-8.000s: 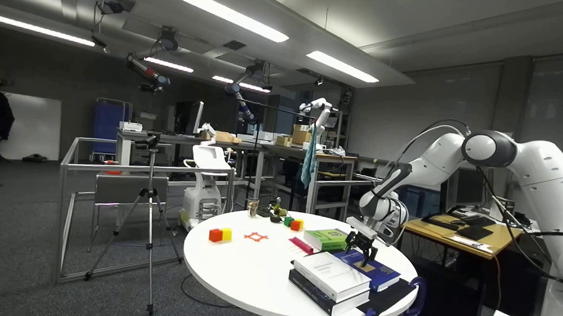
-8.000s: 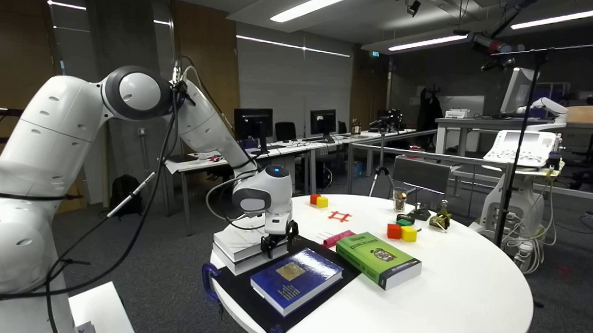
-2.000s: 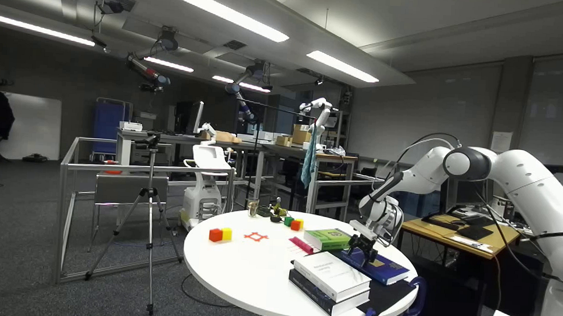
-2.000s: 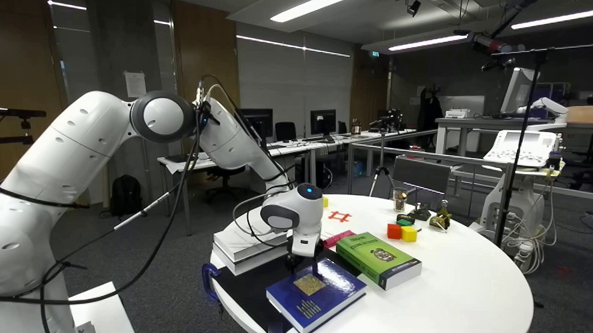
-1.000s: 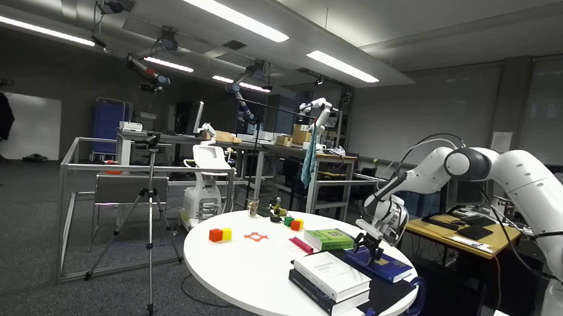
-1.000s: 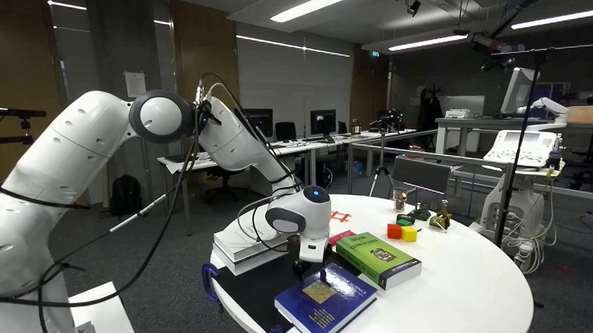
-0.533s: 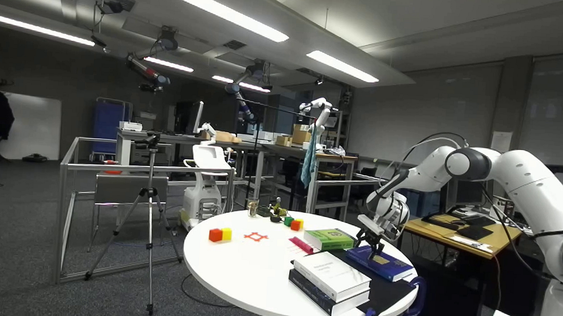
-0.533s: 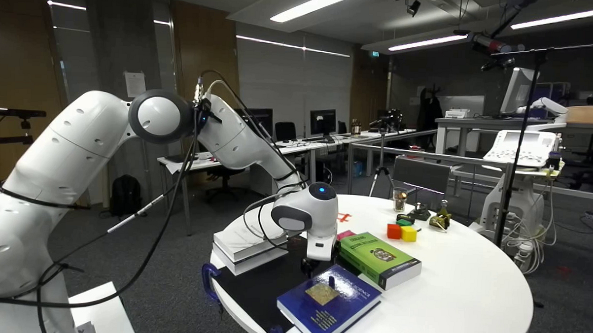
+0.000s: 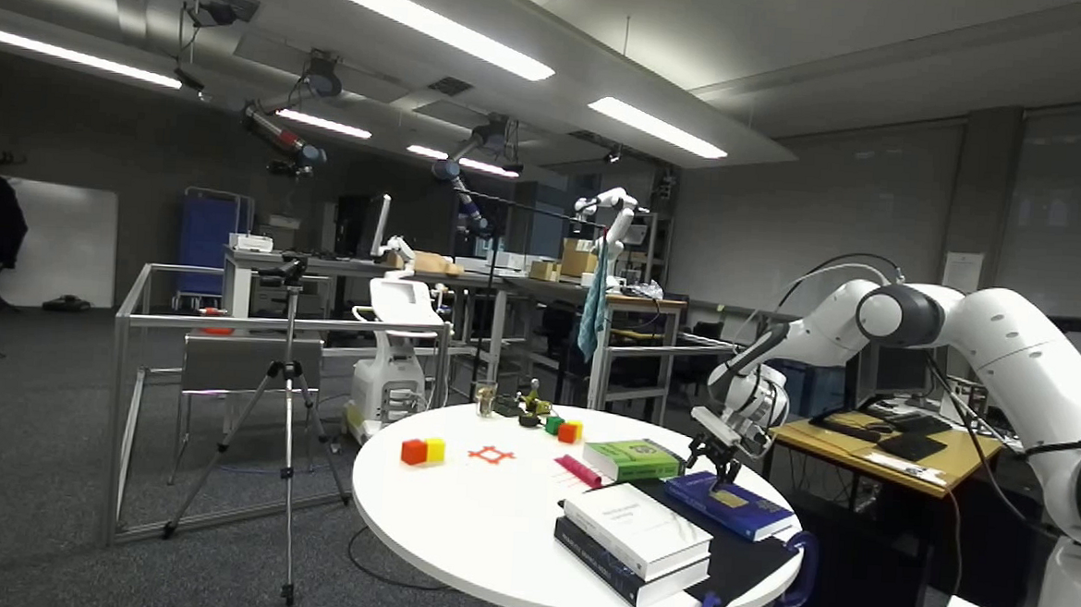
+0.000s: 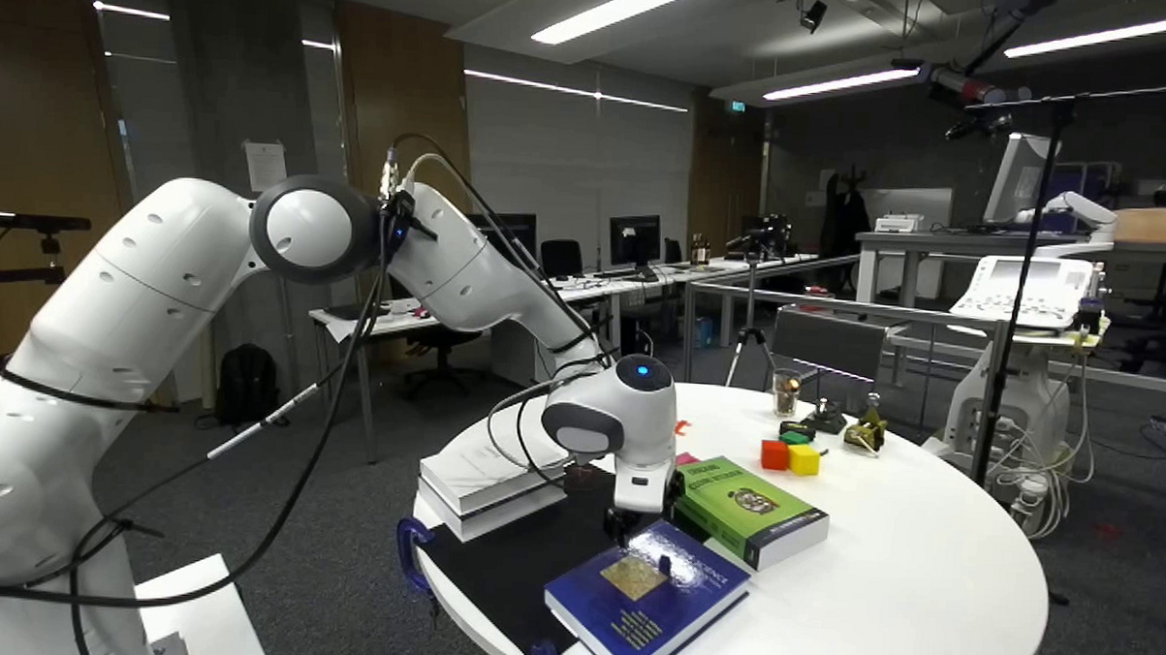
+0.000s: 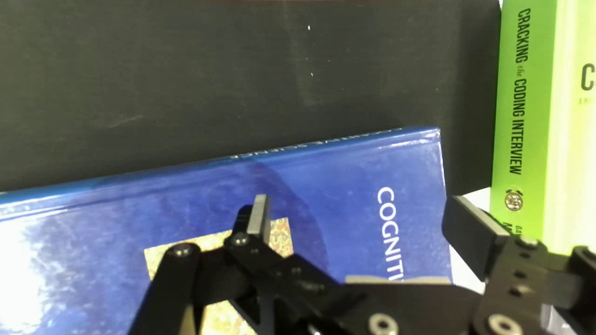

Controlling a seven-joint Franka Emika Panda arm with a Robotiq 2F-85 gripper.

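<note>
Your fingers [image 11: 472,237] are spread wide apart over the blue book [image 11: 342,200], which lies flat, partly on the black mat [image 10: 522,558] and partly on the white tabletop [image 10: 884,590]. In the wrist view, one finger sits over the cover by the gold patch [image 11: 282,235]; the other shows just past the book's short edge, near the green book [image 11: 519,111]. You can't tell from here whether either tip touches the cover. A stack of two books [image 9: 635,526] stands near the blue book; in an exterior view, a red cube [image 10: 774,455] and a yellow cube [image 10: 804,460] sit side by side behind the green book.
</note>
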